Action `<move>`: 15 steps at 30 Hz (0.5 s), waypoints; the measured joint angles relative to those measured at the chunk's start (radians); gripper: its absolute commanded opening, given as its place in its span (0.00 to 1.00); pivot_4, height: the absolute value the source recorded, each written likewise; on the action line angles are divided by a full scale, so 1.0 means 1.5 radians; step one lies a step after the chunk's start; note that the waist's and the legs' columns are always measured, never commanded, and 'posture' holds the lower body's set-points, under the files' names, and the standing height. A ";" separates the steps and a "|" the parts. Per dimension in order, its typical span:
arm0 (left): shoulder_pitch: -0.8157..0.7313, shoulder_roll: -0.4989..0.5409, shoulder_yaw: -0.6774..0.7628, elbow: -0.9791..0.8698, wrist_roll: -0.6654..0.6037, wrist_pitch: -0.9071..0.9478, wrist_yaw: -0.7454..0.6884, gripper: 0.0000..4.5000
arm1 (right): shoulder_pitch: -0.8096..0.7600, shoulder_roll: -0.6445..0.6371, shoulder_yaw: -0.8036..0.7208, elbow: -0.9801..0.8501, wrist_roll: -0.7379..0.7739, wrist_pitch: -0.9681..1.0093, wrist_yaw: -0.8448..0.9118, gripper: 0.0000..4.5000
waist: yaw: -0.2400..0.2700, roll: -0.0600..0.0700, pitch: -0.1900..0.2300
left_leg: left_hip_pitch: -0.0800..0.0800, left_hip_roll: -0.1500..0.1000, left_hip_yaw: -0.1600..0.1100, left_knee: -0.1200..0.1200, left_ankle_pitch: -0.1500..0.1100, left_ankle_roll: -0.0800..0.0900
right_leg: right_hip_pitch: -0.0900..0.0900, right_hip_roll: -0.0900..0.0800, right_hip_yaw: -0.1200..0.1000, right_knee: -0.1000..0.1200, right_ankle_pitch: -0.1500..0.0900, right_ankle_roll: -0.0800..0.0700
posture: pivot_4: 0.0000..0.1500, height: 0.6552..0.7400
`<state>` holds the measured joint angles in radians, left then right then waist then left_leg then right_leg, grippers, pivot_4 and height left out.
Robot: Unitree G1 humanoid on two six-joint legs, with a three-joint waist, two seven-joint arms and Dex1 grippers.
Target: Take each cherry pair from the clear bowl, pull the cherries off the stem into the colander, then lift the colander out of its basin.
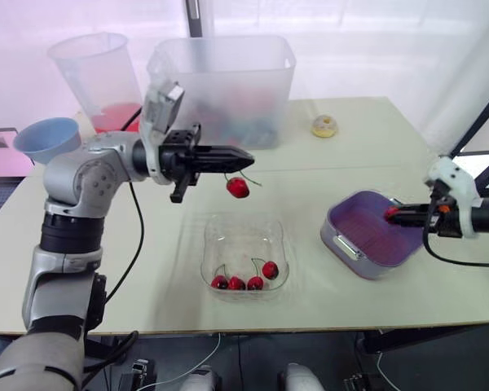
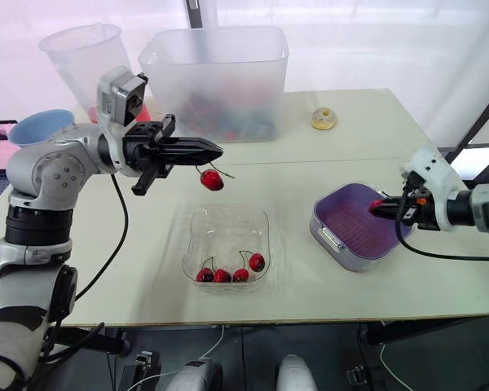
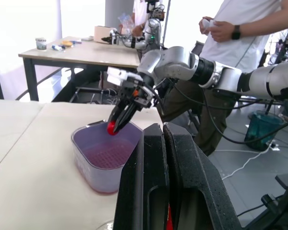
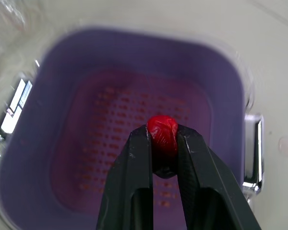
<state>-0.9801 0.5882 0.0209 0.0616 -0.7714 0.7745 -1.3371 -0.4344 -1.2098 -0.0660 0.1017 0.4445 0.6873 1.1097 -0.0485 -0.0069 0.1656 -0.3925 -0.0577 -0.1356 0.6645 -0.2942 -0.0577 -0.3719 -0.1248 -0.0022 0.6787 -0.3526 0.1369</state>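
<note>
Pinching a loose cherry [image 4: 162, 127] between its fingertips, the right gripper [image 4: 162, 140] hangs over the purple colander [image 1: 360, 230]. The left gripper [image 1: 248, 155], fingers pressed together, seemingly clamps a stem [image 1: 230, 176]; the hanging cherry [image 1: 238, 188] dangles above the clear bowl [image 1: 244, 221].

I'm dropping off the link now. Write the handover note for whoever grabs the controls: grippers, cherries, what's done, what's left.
Left gripper: shut on a stem, with one cherry hanging from it above the clear bowl.
Right gripper: shut on a loose cherry, held over the colander, not yet released.
The colander sits in its basin; no cherries seen inside it.
Four cherries lie along the bowl's near side.
Left to do: drop this cherry, pull off the hanging one, work through the bowl, then lift the colander out.
</note>
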 measured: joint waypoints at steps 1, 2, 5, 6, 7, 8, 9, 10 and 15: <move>0.002 0.000 0.000 -0.002 0.000 0.000 0.003 0.00 | -0.004 0.007 0.006 0.009 -0.008 -0.005 0.000 0.28 | 0.001 0.000 0.000 | 0.000 0.000 0.000 0.000 0.000 0.000 | 0.000 0.000 0.000 0.000 0.000 0.000 | 1.00 1.00; 0.004 0.000 0.001 -0.003 -0.001 0.000 0.007 0.00 | -0.009 0.013 0.012 0.018 -0.016 -0.010 0.001 0.35 | 0.002 0.000 0.000 | 0.000 0.000 0.000 0.000 0.000 0.000 | 0.000 0.000 0.000 0.000 0.000 0.000 | 1.00 1.00; 0.004 0.000 0.001 -0.005 -0.003 0.001 0.014 0.00 | -0.021 0.015 0.018 0.031 -0.025 -0.011 0.014 0.68 | 0.004 0.000 0.000 | 0.000 0.000 0.000 0.000 0.000 0.000 | 0.000 0.000 0.000 0.000 0.000 0.000 | 1.00 1.00; 0.004 0.000 0.001 -0.006 -0.003 0.001 0.017 0.00 | -0.029 0.014 0.017 0.032 -0.026 -0.011 0.020 0.80 | 0.004 0.000 0.000 | 0.000 0.000 0.000 0.000 0.000 0.000 | 0.000 0.000 0.000 0.000 0.000 0.000 | 1.00 1.00; 0.004 0.000 0.001 -0.008 -0.003 0.001 0.021 0.00 | -0.034 0.008 0.017 0.032 -0.027 -0.011 0.027 0.91 | 0.004 0.000 0.000 | 0.000 0.000 0.000 0.000 0.000 0.000 | 0.000 0.000 0.000 -0.001 0.000 0.000 | 1.00 1.00; 0.005 0.000 0.001 -0.011 -0.003 0.001 0.022 0.00 | -0.039 0.004 0.015 0.032 -0.027 -0.011 0.033 0.99 | 0.004 0.000 0.000 | 0.000 0.000 0.000 0.000 0.000 0.000 | 0.000 0.000 0.000 -0.001 0.000 0.000 | 1.00 1.00; 0.005 0.000 0.001 -0.014 -0.003 0.001 0.024 0.00 | -0.044 0.001 0.010 0.032 -0.027 -0.010 0.038 0.99 | 0.004 0.000 0.000 | 0.000 0.000 0.000 0.000 0.000 0.000 | 0.000 0.000 0.000 -0.001 0.000 0.000 | 1.00 1.00; 0.007 0.000 0.001 -0.018 -0.003 0.001 0.026 0.00 | -0.049 -0.003 0.008 0.031 -0.026 -0.007 0.042 0.99 | 0.004 0.000 0.000 | 0.000 0.000 0.000 0.000 0.000 0.000 | 0.000 0.000 0.000 -0.001 0.000 0.000 | 1.00 1.00; 0.013 -0.004 0.002 -0.021 -0.005 0.001 0.037 0.00 | -0.086 0.002 -0.020 -0.033 0.009 0.048 0.045 0.99 | 0.002 0.000 0.000 | 0.000 0.000 0.000 0.000 0.000 0.000 | 0.000 0.000 0.000 -0.001 0.000 0.000 | 1.00 1.00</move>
<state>-0.9600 0.5824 0.0234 0.0308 -0.7792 0.7762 -1.2815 -0.5636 -1.2072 -0.0964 0.0524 0.4578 0.7586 1.1771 -0.0460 -0.0066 0.1657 -0.3927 -0.0573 -0.1360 0.6645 -0.2942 -0.0578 -0.3716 -0.1247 -0.0023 0.6776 -0.3526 0.1369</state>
